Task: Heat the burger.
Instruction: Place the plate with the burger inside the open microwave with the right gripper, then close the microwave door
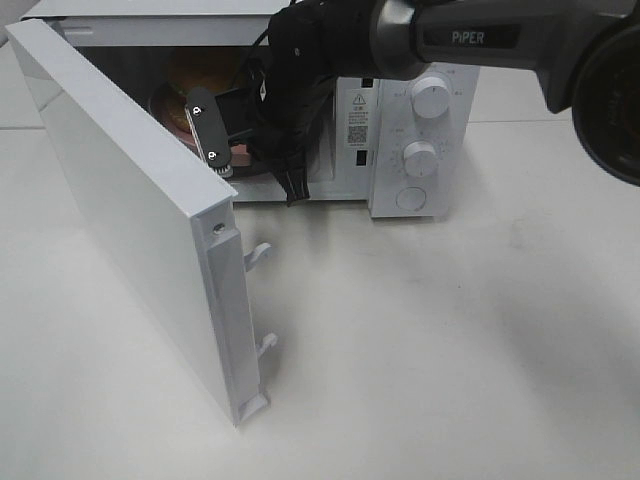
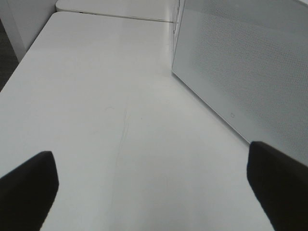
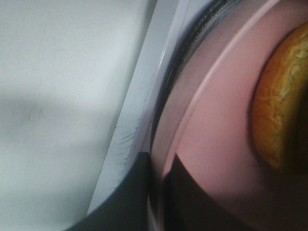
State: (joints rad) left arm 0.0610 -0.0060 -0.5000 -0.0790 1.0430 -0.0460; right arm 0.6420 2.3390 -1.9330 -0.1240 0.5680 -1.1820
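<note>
Inside the open microwave [image 1: 400, 120], the right claw [image 3: 161, 202] is clenched on the rim of the pink plate [image 3: 216, 120]. The burger [image 3: 284, 101] sits on that plate, in the oven. I cannot tell if the plate is resting on the oven floor yet.

I think the step now is to set the plate down in there. To do it well, keep the plate flat so the burger does not slide. Bring it to the middle and let it rest all the way before letting go. Then pull the arm straight back out, away from the door [image 1: 130, 230], so the door can swing shut.

The left claw [image 2: 154, 185] hangs wide open over the desk [image 2: 96, 96] near the door, holding nothing.
</note>
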